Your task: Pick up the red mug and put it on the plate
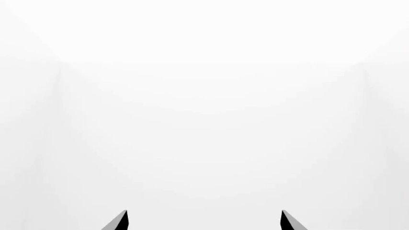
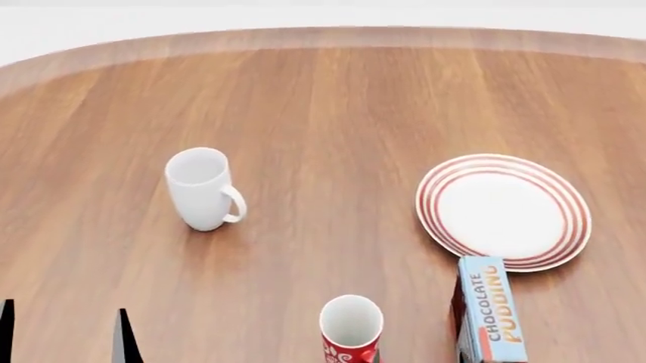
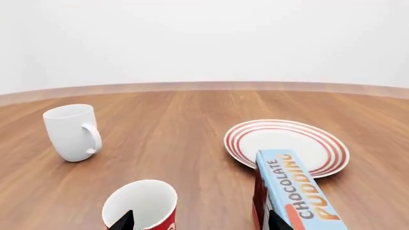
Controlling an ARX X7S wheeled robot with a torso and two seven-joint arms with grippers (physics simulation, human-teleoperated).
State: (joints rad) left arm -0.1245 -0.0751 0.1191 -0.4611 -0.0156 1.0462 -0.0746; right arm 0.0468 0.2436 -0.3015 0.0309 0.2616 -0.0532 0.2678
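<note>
The red mug [image 2: 352,330] stands upright near the table's front edge, its white inside showing. In the right wrist view the red mug [image 3: 142,203] is close. One fingertip of my open right gripper [image 3: 201,221] overlaps its mouth and the other overlaps a pudding box, with bare wood in the gap. The plate [image 2: 503,212], white with red rings, lies empty to the right and further back, and the plate [image 3: 288,146] also shows in the right wrist view. My left gripper [image 2: 63,340] is open at the front left, holding nothing. The left gripper [image 1: 204,221] faces only blank white.
A plain white mug [image 2: 203,189] stands upright at the left middle of the wooden table [image 2: 323,106]. A blue chocolate pudding box [image 2: 491,311] stands just right of the red mug, touching the plate's near rim. The table's curved far edge runs along the back.
</note>
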